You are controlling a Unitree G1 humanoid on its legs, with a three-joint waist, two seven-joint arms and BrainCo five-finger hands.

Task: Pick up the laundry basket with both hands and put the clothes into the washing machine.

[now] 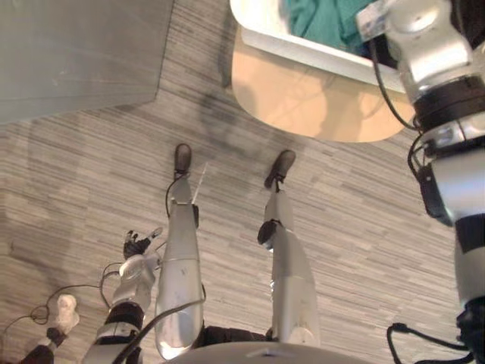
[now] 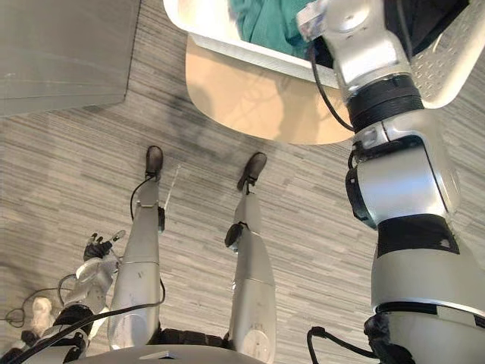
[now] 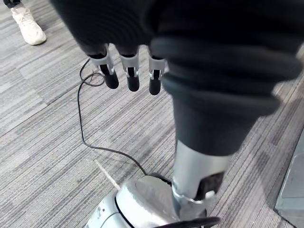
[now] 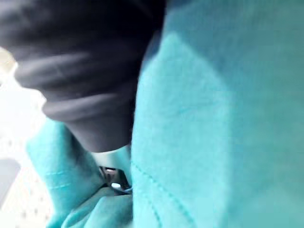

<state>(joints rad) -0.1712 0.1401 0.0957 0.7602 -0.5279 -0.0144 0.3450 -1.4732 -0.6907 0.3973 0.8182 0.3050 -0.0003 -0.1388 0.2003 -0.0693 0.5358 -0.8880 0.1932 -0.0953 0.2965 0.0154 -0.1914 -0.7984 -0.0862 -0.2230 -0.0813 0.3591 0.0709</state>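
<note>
The white laundry basket [image 1: 303, 49] stands at the top of the eye views, on a round beige surface [image 1: 303, 106]. Teal clothes [image 2: 265, 19] lie inside it. My right arm reaches from the right into the basket, and my right hand [image 4: 80, 85] is buried in the teal cloth [image 4: 218, 118]. My left hand [image 1: 136, 246] hangs low at my left side above the floor, far from the basket. Its fingers [image 3: 129, 71] are straight and hold nothing.
A grey flat-topped unit [image 1: 76, 53] fills the upper left of the eye views. A person's white shoe [image 1: 67, 307] stands on the striped grey carpet near my left hand. The shoe [image 3: 28, 31] also shows past my left hand.
</note>
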